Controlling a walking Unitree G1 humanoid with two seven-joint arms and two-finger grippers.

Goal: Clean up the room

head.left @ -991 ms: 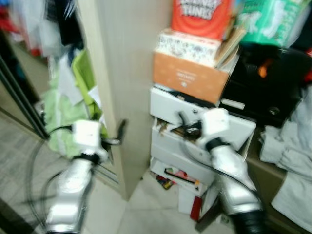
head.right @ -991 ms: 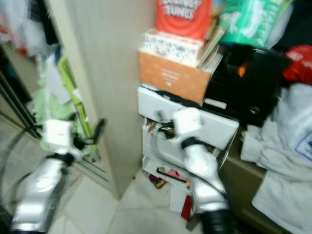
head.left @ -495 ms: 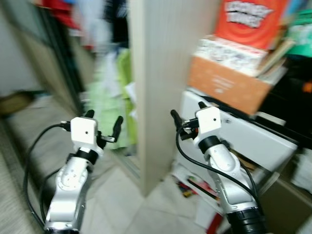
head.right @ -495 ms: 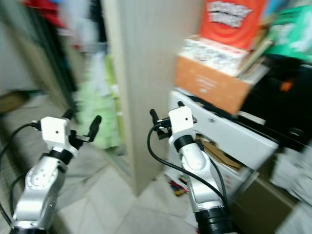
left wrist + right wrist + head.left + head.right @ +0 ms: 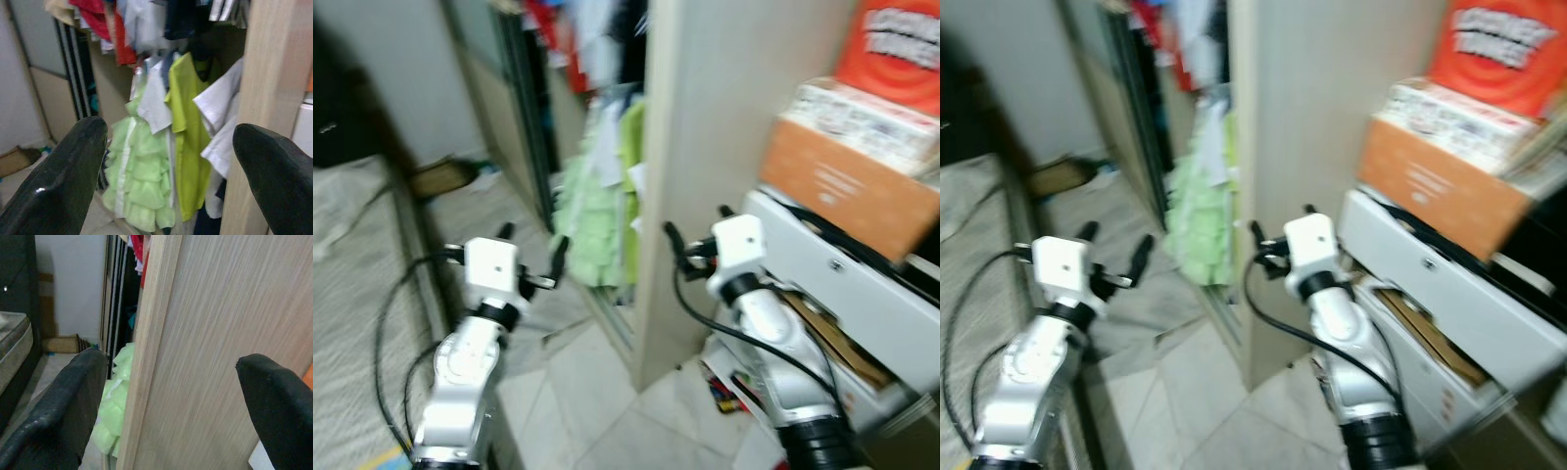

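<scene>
Two empty robot claws raised before an open, cluttered wardrobe; tidying looks barely begun.

Both claws are spread open and hold nothing: the left gripper (image 5: 530, 257) faces pale green and lime garments (image 5: 161, 191) hanging among other clothes in the wardrobe, while the right gripper (image 5: 697, 237) points at the tall light wooden wardrobe side panel (image 5: 705, 147). Beyond the right arm, a white plastic drawer unit (image 5: 847, 294) stands with a drawer ajar, an orange cardboard box (image 5: 842, 186) and a red printed box (image 5: 1498, 49) stacked above. Small items litter the pale tiled floor (image 5: 597, 392) at its foot. A grey mattress (image 5: 352, 255) lies to the left. Judging by this, nearly everything remains to do.
</scene>
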